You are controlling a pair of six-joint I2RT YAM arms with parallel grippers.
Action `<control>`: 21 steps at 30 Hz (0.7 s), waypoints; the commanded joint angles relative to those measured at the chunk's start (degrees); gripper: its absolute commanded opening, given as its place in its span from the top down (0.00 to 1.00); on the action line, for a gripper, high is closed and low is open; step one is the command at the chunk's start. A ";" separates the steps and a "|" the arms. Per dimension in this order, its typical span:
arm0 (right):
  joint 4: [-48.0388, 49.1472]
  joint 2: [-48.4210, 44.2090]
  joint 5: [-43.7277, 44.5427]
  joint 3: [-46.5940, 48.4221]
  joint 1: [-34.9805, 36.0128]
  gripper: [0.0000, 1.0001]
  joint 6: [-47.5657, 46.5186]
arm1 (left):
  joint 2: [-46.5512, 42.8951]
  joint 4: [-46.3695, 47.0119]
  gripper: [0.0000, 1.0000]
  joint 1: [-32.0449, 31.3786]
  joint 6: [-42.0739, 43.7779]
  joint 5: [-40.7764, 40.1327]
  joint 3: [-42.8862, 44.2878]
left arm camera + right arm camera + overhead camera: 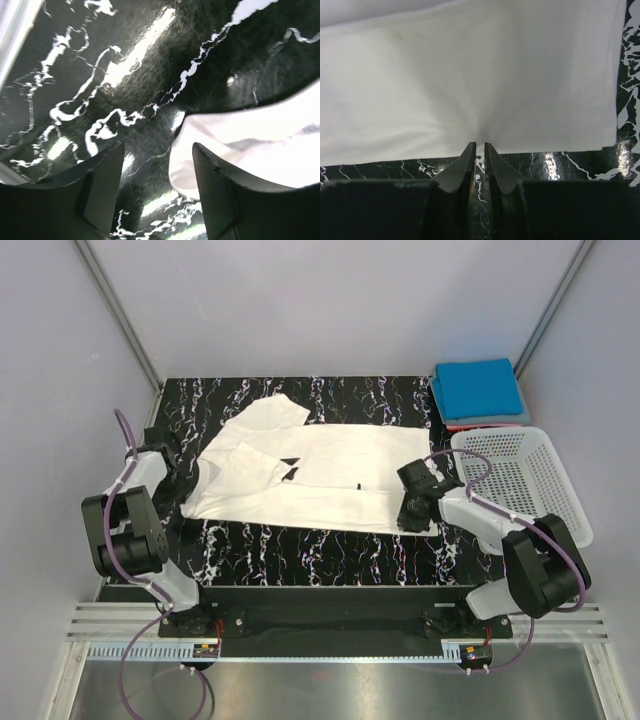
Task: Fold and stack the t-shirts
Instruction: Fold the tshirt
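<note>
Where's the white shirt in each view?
Top external: white shirt spread flat, mid-table.
Left wrist: shirt in the right half, edge curling low.
Right wrist: shirt fills the upper part, hem pinched in the right tool.
Shared landmark: black marbled table.
</note>
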 commanded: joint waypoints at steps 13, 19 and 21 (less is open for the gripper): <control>-9.49 -2.35 -1.38 21.89 -2.56 0.68 -6.36 | -19.30 4.37 0.32 -7.35 6.29 22.19 -6.17; -5.44 5.29 -13.61 34.54 -8.11 0.59 -17.69 | -15.54 4.73 0.30 -19.68 5.41 22.05 2.85; -5.79 10.38 -13.71 40.23 -8.81 0.52 -21.64 | -12.55 6.57 0.28 -20.66 5.32 22.74 5.42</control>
